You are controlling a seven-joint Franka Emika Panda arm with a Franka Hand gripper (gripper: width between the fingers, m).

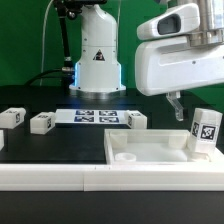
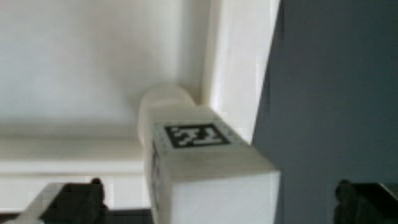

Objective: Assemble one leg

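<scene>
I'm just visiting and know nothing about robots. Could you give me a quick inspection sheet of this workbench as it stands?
Surface: black table with a white rail along its front edge.
Job's things: upright leg at the corner of the flat white panel, on the exterior view's right; three loose legs lie on the table.
Clutter: nothing seen; only the marker board.
Hand: the hand is open and empty; in the wrist view its fingers sit either side of the upright leg, not touching.
Cables: dark cables beside the robot base.
Surroundings: green backdrop.
</scene>
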